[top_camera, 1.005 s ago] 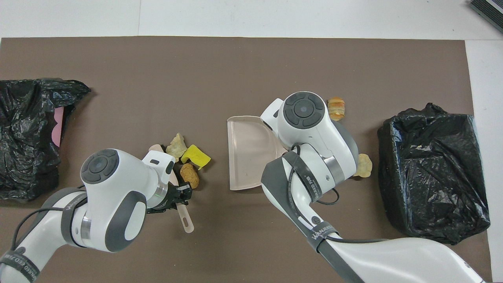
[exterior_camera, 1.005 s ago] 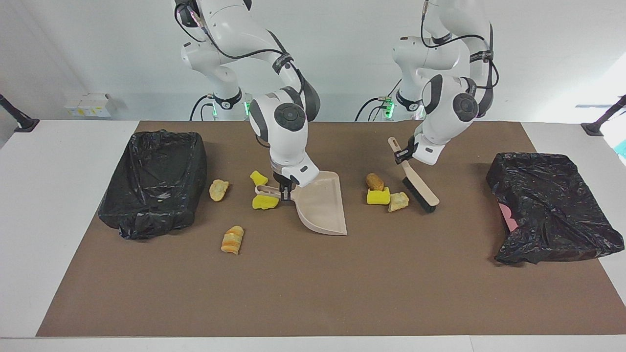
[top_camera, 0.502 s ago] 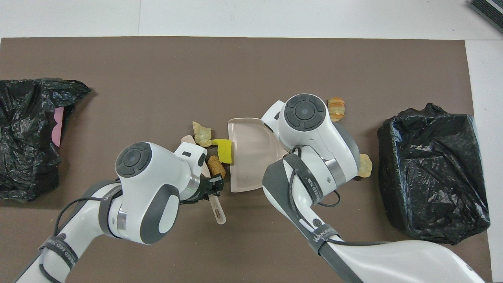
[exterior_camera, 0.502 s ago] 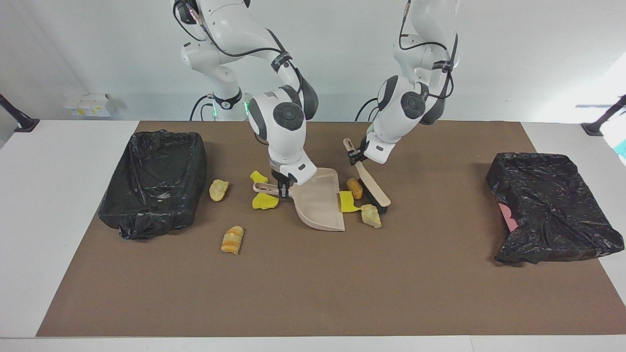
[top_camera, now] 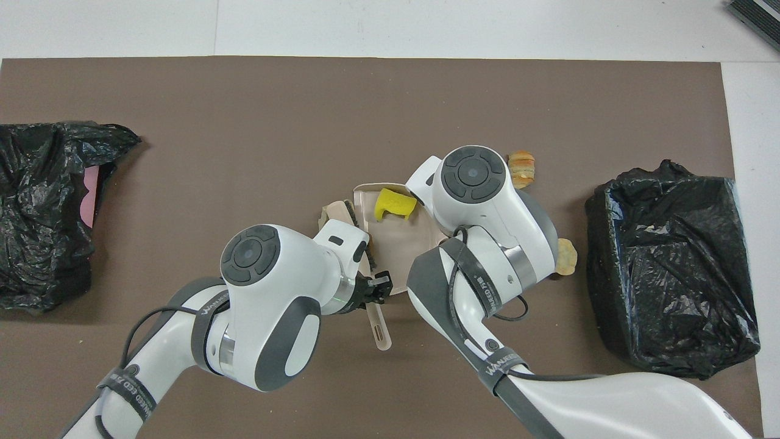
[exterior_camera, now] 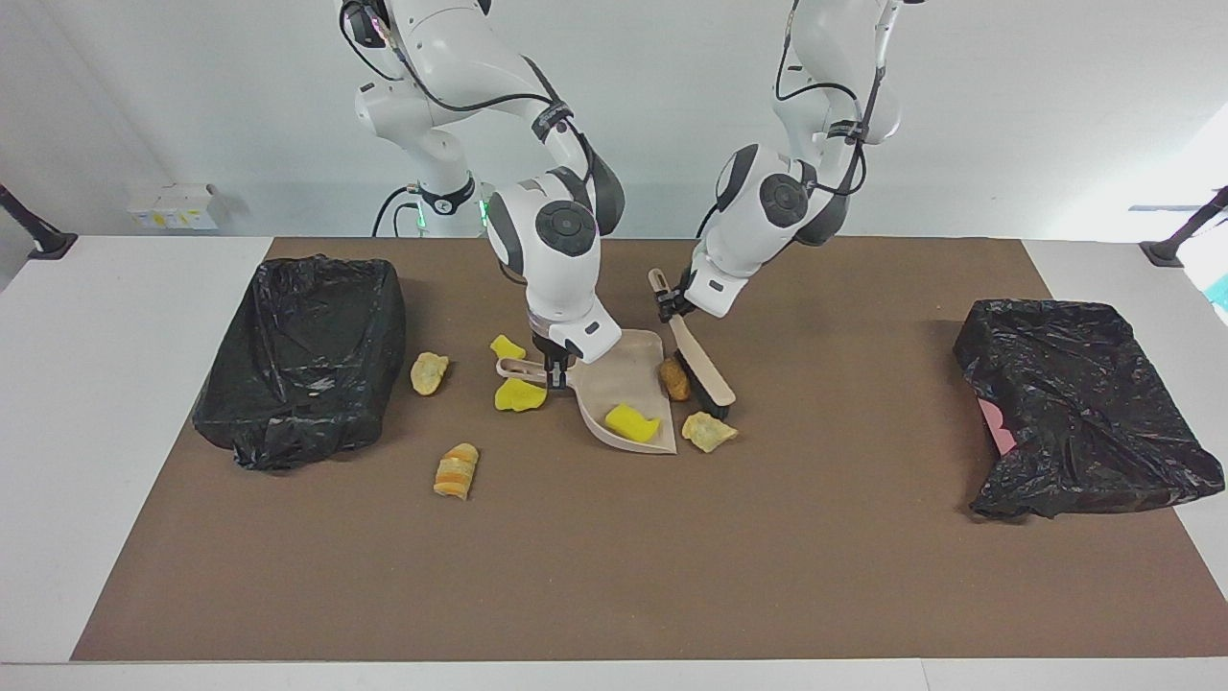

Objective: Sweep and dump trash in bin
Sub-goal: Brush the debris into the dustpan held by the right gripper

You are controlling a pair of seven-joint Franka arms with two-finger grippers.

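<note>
Trash scattered mid-table on brown mat. Facing view: one yellow chunk inside dustpan, close to its open lip. Brown piece at lip edge, between pan and brush bristles. Tan scrap on mat just outside lip, farther from robots than brown piece, apart from pan. Two yellow chunks and flanking dustpan handle, toward right arm's end. Tan piece beside lined bin at right arm's end. Orange-striped piece farther from robots than the rest, alone on mat. Right gripper clamped on dustpan handle, pan resting on mat. Left gripper clamped on brush handle; brush slanted, bristles lifted above mat at pan lip. Second black bag crumpled at left arm's end, well apart from sweeping.

Overhead view: yellow chunk visible in dustpan, at its end farther from robots. Brush along pan's open side, handle tip pointing toward robots. Left gripper closed on brush handle. Right gripper hidden under own wrist; grip not readable here. Orange-striped piece and tan piece partly covered by right arm. Lined bin at right arm's end, black bag at left arm's end.
</note>
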